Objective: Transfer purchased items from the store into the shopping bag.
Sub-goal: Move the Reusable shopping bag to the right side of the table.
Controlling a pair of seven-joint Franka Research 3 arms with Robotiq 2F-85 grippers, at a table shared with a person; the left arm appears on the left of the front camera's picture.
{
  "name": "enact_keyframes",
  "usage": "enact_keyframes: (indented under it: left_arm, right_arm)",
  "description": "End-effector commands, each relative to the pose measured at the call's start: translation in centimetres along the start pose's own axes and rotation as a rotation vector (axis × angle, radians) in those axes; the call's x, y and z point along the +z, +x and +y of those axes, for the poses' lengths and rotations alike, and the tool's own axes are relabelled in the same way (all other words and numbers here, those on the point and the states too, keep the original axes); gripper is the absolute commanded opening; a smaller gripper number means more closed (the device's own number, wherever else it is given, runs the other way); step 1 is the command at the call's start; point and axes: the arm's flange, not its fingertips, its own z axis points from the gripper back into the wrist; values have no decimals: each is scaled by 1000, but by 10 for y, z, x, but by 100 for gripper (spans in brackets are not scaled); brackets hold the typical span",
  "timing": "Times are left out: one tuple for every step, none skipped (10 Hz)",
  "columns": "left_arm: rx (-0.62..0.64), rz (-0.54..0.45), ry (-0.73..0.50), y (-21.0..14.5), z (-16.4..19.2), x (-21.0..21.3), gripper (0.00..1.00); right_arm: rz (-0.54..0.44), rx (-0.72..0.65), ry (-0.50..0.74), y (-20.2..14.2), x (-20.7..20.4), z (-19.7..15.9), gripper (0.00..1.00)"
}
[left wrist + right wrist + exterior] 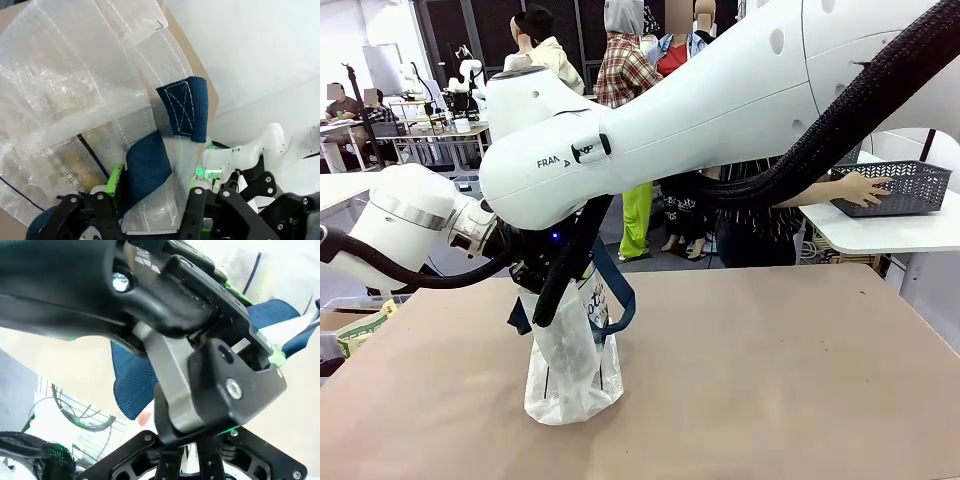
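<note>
Two arms crowd over one shopping bag [570,365], which stands upright on the brown table [770,380], left of centre, under the grippers. From the front, the big white right arm [720,100] sweeps across and hides both grippers behind its wrist and cable. Far right, a person's hand [860,187] rests on a dark mesh basket [900,187] on a white side table.

The left wrist view gets in close: crinkly translucent plastic, a navy handle [150,165] with its stitched patch, and the left gripper [155,192] with green pads either side of that strap, fingers partly spread; whether they pinch it, I cannot tell. Something yellowish shows blurred through the plastic.

The right wrist view has the left gripper's black body blocking nearly everything, navy strap [132,382] behind. The right gripper's own fingers sit pressed together; what they grip is hidden.
</note>
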Motion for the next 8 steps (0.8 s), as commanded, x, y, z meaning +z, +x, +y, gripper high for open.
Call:
enact_keyframes:
  left_arm:
    - [10, 20, 20, 5, 1, -6, 0]
    - [13, 19, 20, 5, 1, -7, 0]
    - [17, 23, 20, 5, 1, -7, 0]
    - [23, 24, 21, 5, 1, -7, 0]
    - [26, 27, 22, 5, 2, -7, 0]
    - [29, 27, 22, 5, 2, -7, 0]
    - [34, 30, 22, 5, 3, -6, 0]
    - [39, 32, 24, 5, 3, -6, 0]
  right_arm:
    - [-29, 1, 20, 0, 0, 1, 0]
    - [-29, -3, 23, -1, 0, 0, 0]
    - [-31, -7, 23, -1, 0, -1, 0]
    - [-34, -14, 22, -2, 1, -1, 0]
    - [-36, -22, 21, -2, 1, -2, 0]
    - [-44, -36, 22, -2, 1, -3, 0]
    - [-53, -45, 24, -2, 1, -4, 0]
    - [-60, -57, 30, -2, 2, -6, 0]
